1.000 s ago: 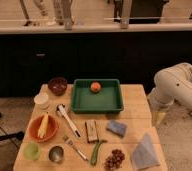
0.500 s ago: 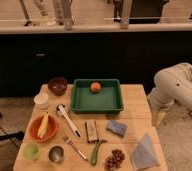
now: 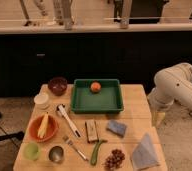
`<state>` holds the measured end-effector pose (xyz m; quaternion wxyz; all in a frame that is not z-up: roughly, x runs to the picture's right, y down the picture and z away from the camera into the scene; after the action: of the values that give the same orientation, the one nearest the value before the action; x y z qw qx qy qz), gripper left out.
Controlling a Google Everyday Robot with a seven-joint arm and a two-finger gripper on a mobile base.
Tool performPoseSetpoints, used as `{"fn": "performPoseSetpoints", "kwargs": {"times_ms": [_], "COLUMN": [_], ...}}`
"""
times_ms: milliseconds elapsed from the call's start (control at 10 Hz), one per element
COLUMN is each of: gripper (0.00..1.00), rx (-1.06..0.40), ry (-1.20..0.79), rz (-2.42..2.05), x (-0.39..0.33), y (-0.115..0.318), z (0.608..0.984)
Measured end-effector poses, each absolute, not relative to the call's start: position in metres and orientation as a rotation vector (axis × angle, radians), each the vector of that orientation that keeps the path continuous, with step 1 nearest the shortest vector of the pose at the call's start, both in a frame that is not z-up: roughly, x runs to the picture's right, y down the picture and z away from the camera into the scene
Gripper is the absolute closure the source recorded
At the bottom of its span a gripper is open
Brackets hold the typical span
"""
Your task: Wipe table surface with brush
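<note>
The table surface (image 3: 134, 112) is a light tan wooden top with plank seams. The brush (image 3: 68, 119) lies on its left half, long white handle slanting toward the front right, round head toward the back left. My white arm (image 3: 176, 87) stands to the right of the table, off its edge. My gripper (image 3: 158, 116) hangs well above table height beside the table's right edge, far from the brush and holding nothing that I can see.
A green tray (image 3: 81, 105) holds an orange (image 3: 95, 87). Also on the table: dark red bowl (image 3: 57, 85), white cup (image 3: 41, 100), orange bowl (image 3: 36, 134), green cup (image 3: 31, 150), metal cup (image 3: 56, 153), fork (image 3: 75, 147), brown block (image 3: 92, 131), green-handled tool (image 3: 96, 151), blue sponge (image 3: 117, 128), grapes (image 3: 114, 160), folded cloth (image 3: 144, 152).
</note>
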<state>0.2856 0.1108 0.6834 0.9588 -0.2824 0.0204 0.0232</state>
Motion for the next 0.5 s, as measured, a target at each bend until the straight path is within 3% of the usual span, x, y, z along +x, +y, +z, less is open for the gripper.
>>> {"fn": "performPoseSetpoints", "kwargs": {"times_ms": [500], "gripper": [0.20], "rx": [-0.524], "ry": [-0.012], "rz": [0.087], "x": [0.247], "y": [0.123], "z": [0.671]}}
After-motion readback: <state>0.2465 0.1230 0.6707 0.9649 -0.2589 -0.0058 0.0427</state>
